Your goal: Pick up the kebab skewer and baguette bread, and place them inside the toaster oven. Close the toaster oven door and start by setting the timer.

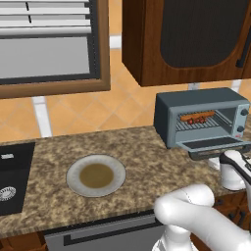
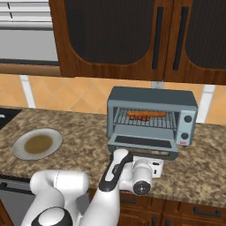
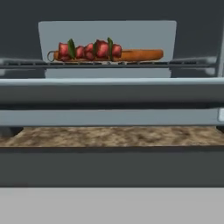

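Observation:
The toaster oven [image 1: 198, 105] [image 2: 152, 99] stands on the counter with its toaster oven door [image 1: 215, 143] [image 2: 140, 142] [image 3: 109, 117] folded down flat. On its wire rack lie the kebab skewer [image 3: 89, 49] [image 2: 137, 115] and, just behind it, the baguette bread [image 3: 142, 55] [image 2: 156, 114] [image 1: 198, 116]. My gripper [image 2: 154, 164] [image 1: 228, 161] hovers low in front of the lowered door, at about the counter-edge height, pointing at the oven. It is open and holds nothing. Its fingertips are hidden.
An empty grey plate [image 1: 95, 175] [image 2: 37, 143] rests on the granite counter [image 1: 147, 157] to the left of the oven. A black sink [image 1: 12, 176] lies at the far left. Dark wooden cabinets [image 2: 128, 39] hang above. The oven's knobs [image 2: 189, 119] sit on its right side.

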